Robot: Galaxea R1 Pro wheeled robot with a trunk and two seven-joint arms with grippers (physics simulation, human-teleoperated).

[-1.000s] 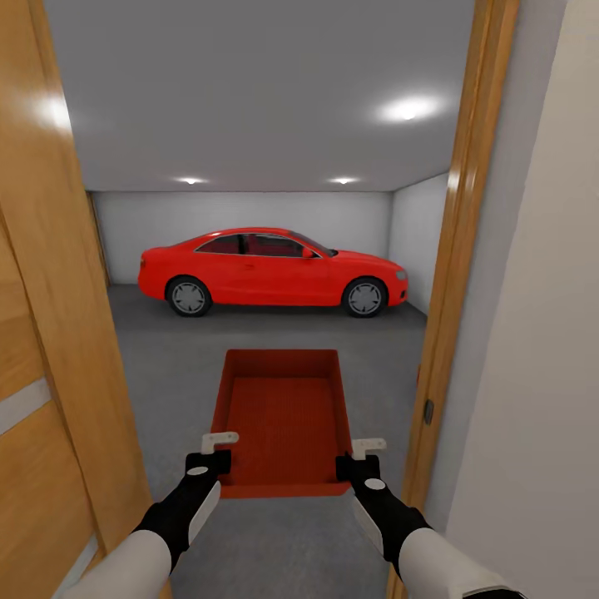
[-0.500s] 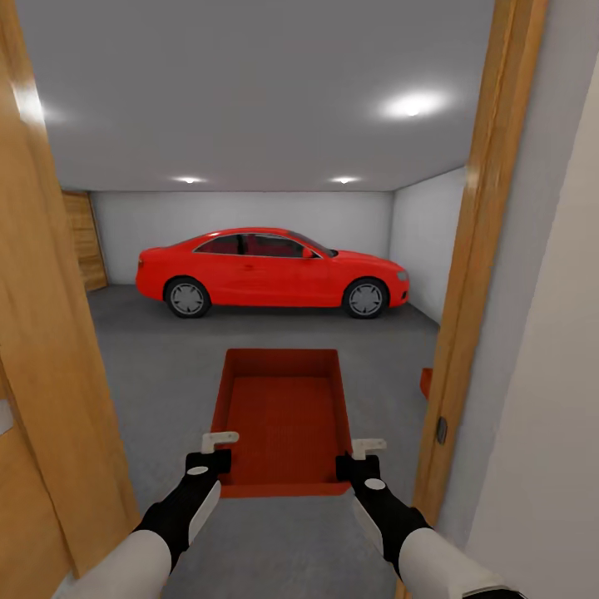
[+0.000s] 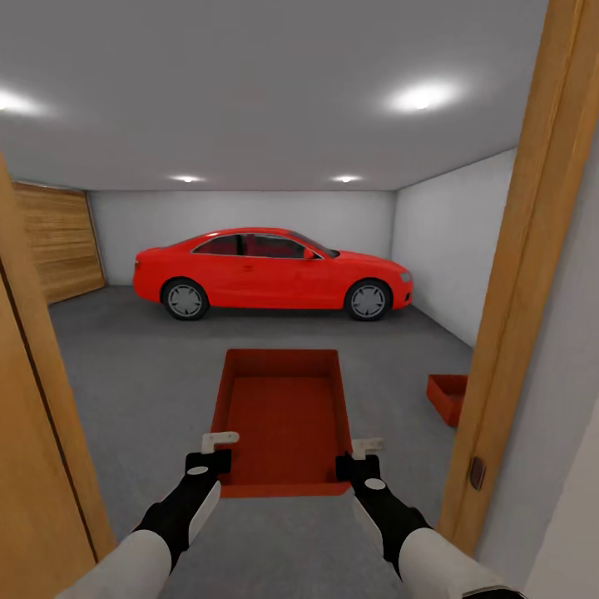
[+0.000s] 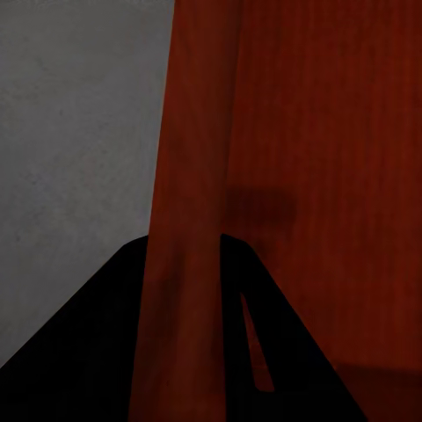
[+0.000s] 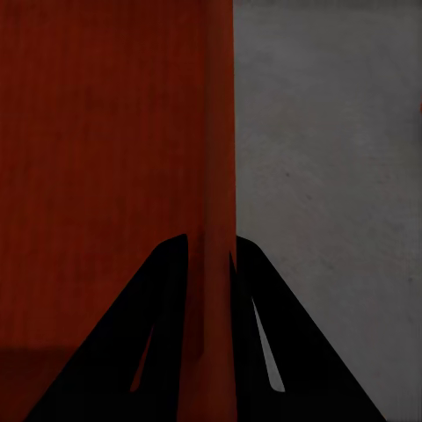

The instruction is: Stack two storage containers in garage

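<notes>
I hold one orange-red storage container [image 3: 284,416] level in front of me, over the garage's dark grey floor [image 3: 133,366]. My left gripper [image 3: 218,453] is shut on its near left wall and my right gripper [image 3: 353,457] is shut on its near right wall. In the left wrist view the black fingers [image 4: 105,334] straddle that red wall [image 4: 193,176], and the right wrist view shows its fingers [image 5: 272,343] pinching the other wall [image 5: 220,158]. The other storage container [image 3: 448,398] rests on the floor at the right, partly hidden by the door frame.
A wooden door frame [image 3: 516,291] stands close on my right and a wooden door edge [image 3: 37,466] close on my left. A red car [image 3: 270,270] is parked across the far end. A wood-panelled wall [image 3: 58,241] is at the far left.
The camera has advanced through the doorway, so both wooden edges slid outward. The second container and the wood-panelled wall have come into sight. Both grippers keep their hold on the carried container.
</notes>
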